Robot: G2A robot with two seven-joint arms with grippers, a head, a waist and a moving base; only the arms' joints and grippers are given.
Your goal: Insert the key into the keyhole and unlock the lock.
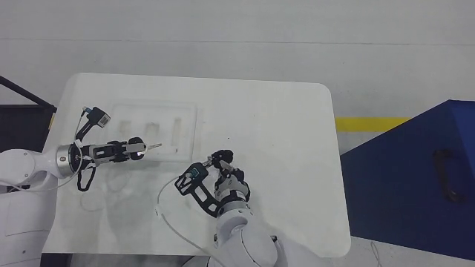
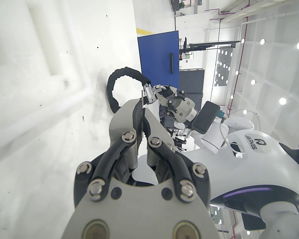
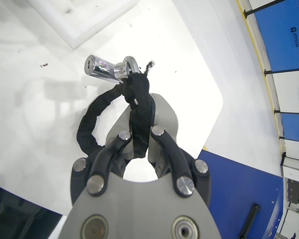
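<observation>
Lock (image 3: 102, 70) is up in the air in front of the robot. It's a shiny cylinder on a black fabric-covered cable (image 3: 89, 118), and the right hand (image 3: 142, 105) is pinched tight on that cable just behind the cylinder. The rest of the cable hangs in a loop toward the worktop (image 1: 282, 119). The keyhole (image 3: 89, 66) is on the cylinder's free end, pointing away from the right hand and roughly toward the other arm.

The left hand (image 2: 142, 115) is pressed together on the key (image 2: 142, 98), and only the thin blade sticks out past its fingertips. From above, the key (image 1: 152, 147) sits over the near edge of the foam tray (image 1: 159, 111), with a clear gap between it and the lock.

So I'd say this is the line-up step: both parts are gripped, nothing's inserted yet. Next the two need to be brought together with the blade on the cylinder's axis and rolled to match the slot, then pushed straight in, then turned.

What worries me is that the lock is held by its soft cable, not by the metal. My guess is the cylinder will swing or twist away as soon as the key touches it, so the approach should be slow and dead centre.
</observation>
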